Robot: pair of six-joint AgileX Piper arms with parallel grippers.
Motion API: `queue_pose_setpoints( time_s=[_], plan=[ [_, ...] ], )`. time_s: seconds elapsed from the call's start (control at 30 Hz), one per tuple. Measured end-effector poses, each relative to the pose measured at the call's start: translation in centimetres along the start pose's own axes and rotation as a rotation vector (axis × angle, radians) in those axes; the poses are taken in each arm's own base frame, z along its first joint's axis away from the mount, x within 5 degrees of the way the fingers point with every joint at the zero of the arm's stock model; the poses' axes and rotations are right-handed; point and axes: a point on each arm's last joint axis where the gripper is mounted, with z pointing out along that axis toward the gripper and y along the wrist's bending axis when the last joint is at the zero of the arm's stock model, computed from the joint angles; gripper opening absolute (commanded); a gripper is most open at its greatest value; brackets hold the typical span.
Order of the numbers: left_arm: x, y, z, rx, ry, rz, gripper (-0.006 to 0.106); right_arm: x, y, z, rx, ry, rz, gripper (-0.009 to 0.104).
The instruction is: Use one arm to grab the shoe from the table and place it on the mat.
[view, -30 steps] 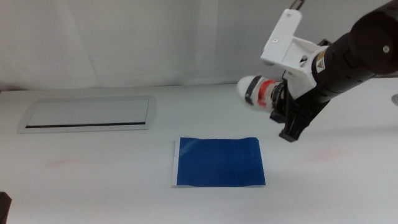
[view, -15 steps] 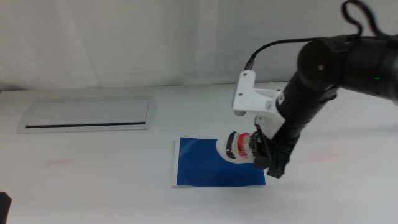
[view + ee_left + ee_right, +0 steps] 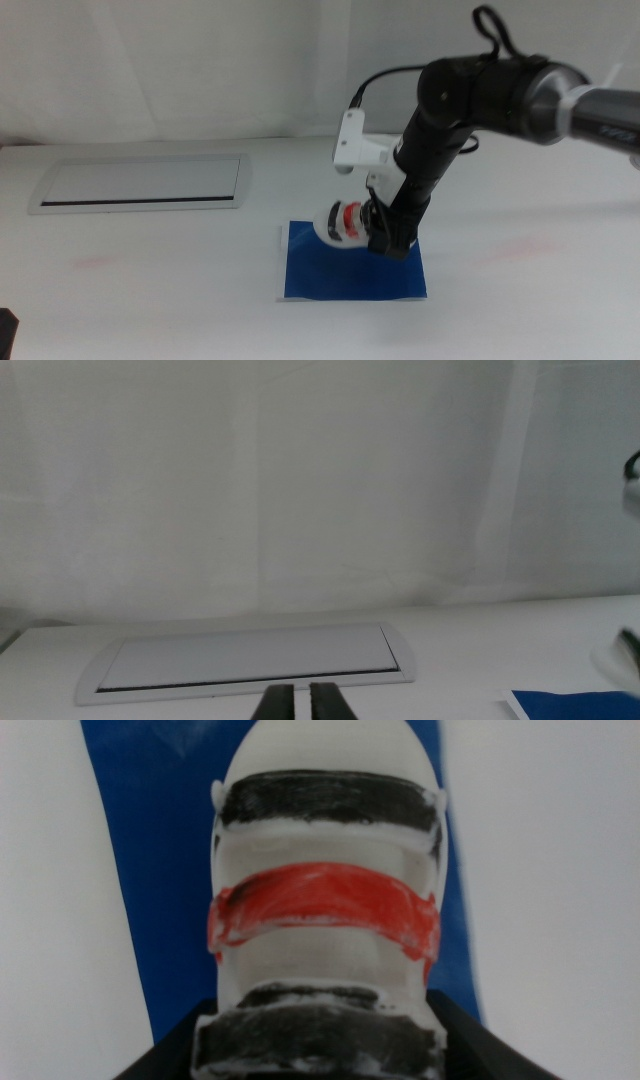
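The shoe (image 3: 338, 222), a small white sandal with black and red straps, is held by my right gripper (image 3: 380, 235), which is shut on its heel end. It hangs low over the back part of the dark blue mat (image 3: 350, 272), toe pointing left; I cannot tell whether it touches. In the right wrist view the shoe (image 3: 325, 920) fills the picture between the jaws of the right gripper (image 3: 320, 1055), with the mat (image 3: 150, 870) under it. My left gripper (image 3: 5, 335) waits at the bottom left corner; its jaws (image 3: 300, 705) stand close together.
A grey-framed white panel (image 3: 140, 183) lies flat at the back left of the table (image 3: 150, 270). It also shows in the left wrist view (image 3: 250, 660), along with a corner of the mat (image 3: 570, 705). A white backdrop rises behind the table.
My right arm has carried the shoe from up at the back right down and to the left. It now hangs low over the mat.
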Motion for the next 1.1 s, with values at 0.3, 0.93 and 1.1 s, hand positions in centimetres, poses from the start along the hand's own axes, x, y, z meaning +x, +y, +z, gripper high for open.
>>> queue_pose_setpoints(
  time_s=[0.3, 0.93, 1.1],
  plan=[
    [0.0, 0.0, 0.0, 0.0, 0.0, 0.0, -0.003, 0.6, -0.2, 3.8, -0.071, 0.047, -0.004, -0.003],
    [0.0, 0.0, 0.0, 0.0, 0.0, 0.0, -0.003, 0.6, -0.4, 5.4, -0.079, 0.038, -0.006, 0.047],
    [0.0, 0.0, 0.0, 0.0, 0.0, 0.0, -0.003, 0.5, -0.7, 5.6, -0.048, 0.018, 0.025, 0.103]
  ],
)
